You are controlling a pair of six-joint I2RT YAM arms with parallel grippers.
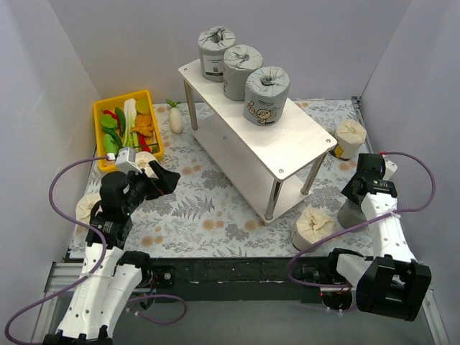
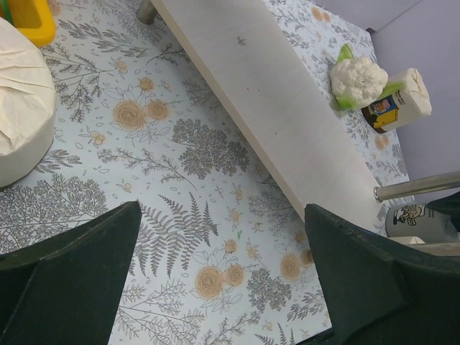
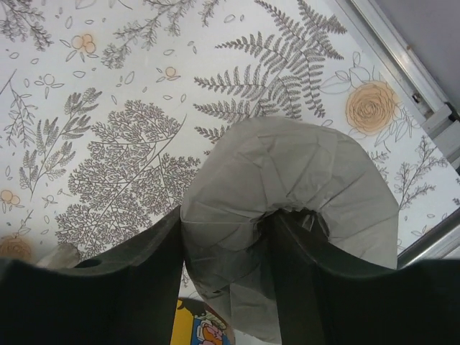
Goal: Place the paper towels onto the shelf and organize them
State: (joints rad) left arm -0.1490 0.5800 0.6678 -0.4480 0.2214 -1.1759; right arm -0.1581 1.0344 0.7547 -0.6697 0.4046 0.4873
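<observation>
Since the right end effector (image 3: 226,241) was closing on the side wall of a grey roll (image 3: 287,172), one finger in its centre hole, that's the one I'd worry about. The roll sat down on the counter (image 3: 108,108), off the near right end of the shelf (image 1: 284,140), where three grey rolls (image 1: 233,68) already stood in a row on the top board.

My guess was these things are light and squashy, basically soft paper in a crinkly wrap. A stubby roll like that shouldn't be heavy, but hanging it by one side wall looked sketchy to me: the wrap could slip out or tear, and the roll would swing. Grabbing across the fat body would probably squash it a bit but keep it upright for setting down.

Meanwhile the left end effector (image 2: 223,215) had its fingers wide apart over bare counter, holding nothing, with a cream roll (image 2: 21,108) just off to its left.
</observation>
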